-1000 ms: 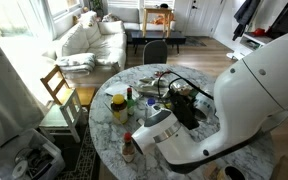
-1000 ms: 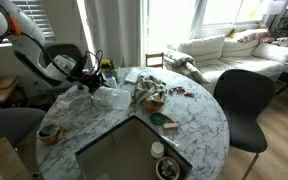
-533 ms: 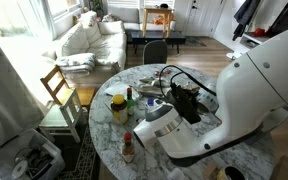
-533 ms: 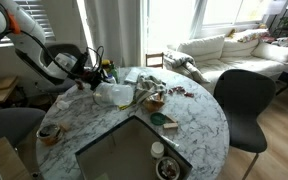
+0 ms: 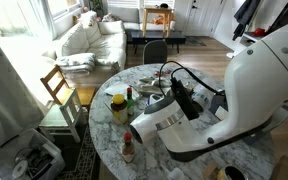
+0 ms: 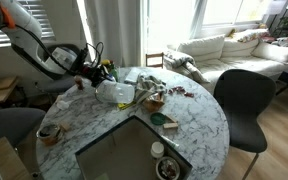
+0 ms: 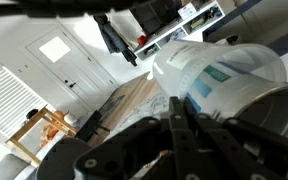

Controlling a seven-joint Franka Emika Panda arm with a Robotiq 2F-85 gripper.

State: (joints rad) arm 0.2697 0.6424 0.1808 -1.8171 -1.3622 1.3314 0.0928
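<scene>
Saw a wooden chair [image 5: 56,85] far left in an exterior view, next to a round marble table [image 5: 106,135]. Saw a yellow jar [image 5: 118,106] on that table, then a small bottle with a red cap [image 5: 127,148] near the edge. Found the clear plastic tub [image 5: 158,122] just right of those, up off the table and tipped on its side. Looked big, round and see-through, with a white label and a blue-green patch on it. Found the gripper [image 5: 177,100] just above the tub, at its rim, with black cables around it. Looked squeezed together, pinched on the edge of the tub. In an exterior view from across the table, saw the gripper [image 6: 91,79] at the left and the tub [image 6: 114,93] hanging just right of it, above the far side of the table. Then saw a small dark bowl [image 6: 159,120] and, further right, a black chair [image 6: 242,95]. In the wrist view, saw the black fingers [image 7: 174,130] shut tight in the middle. Saw the tub [image 7: 224,72] filling the right side there, with its label turned to the camera.
</scene>
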